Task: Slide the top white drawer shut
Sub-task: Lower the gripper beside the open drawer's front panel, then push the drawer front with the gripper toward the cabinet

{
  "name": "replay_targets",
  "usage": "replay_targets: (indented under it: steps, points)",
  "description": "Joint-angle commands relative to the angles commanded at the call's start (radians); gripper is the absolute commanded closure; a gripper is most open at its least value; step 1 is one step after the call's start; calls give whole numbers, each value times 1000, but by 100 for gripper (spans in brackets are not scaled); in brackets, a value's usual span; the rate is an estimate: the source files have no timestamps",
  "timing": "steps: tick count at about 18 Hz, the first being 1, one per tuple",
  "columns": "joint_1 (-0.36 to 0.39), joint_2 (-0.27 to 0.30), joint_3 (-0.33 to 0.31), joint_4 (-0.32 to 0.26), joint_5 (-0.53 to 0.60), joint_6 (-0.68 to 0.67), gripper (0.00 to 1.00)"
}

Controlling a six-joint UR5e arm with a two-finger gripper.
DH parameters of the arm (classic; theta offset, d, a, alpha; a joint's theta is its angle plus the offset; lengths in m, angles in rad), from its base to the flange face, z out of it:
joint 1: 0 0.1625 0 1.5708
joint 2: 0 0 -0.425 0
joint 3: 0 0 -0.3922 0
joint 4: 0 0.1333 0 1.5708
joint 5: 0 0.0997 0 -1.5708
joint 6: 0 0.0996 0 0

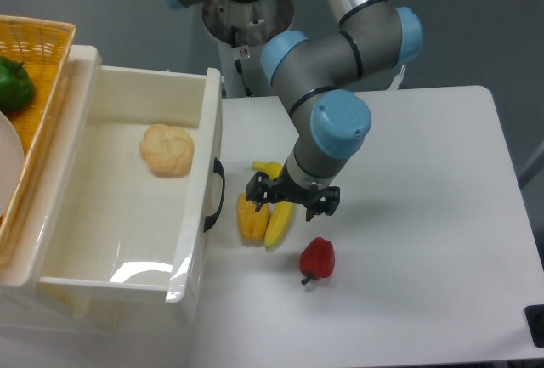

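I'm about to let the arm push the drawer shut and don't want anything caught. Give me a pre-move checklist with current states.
1. Top drawer pulled out, needing closing: ok.
2. Bun lies fully inside the drawer, below the rim: ok.
3. Black handle unobstructed: ok.
4. Gripper holding nothing: ok, it hovers over the banana.
5. Gripper lined up on the drawer front: not ok, yellow pepper lies between.
6. Red pepper out of the push path: ok.
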Motion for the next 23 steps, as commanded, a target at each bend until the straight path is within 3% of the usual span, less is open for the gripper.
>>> replay_targets:
  steps: [23]
  points:
    - [-43, -5, 0, 8, -8, 6, 0]
